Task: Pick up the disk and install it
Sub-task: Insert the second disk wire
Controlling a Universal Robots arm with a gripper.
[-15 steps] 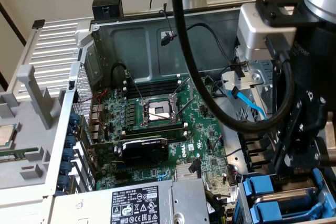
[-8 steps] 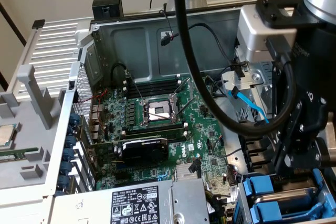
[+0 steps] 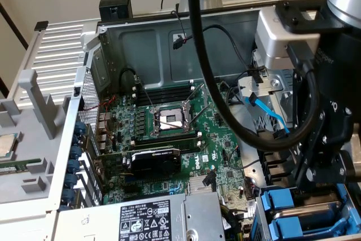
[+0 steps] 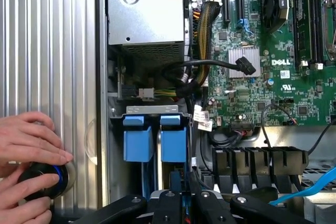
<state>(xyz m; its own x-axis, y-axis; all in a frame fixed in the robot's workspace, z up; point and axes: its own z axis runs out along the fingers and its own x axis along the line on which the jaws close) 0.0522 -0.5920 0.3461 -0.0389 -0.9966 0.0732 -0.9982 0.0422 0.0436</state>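
Blue-framed, stiff and fairly heavy, the disk (image 4: pixel 174 142) is seated in its bay directly below the pincer (image 4: pixel 181 203), whose jaws are shut and clear of its carrier, holding nothing.

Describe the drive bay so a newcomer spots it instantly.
Start at the open computer case with its green motherboard. In the corner beside the motherboard, under the gripper, sits a metal drive bay. Its two bright blue carrier handles mark it out.

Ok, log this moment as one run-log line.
gripper: shut, low over drive bay | disk: blue carrier in bay beside a second | a person's hand: on black knob outside case
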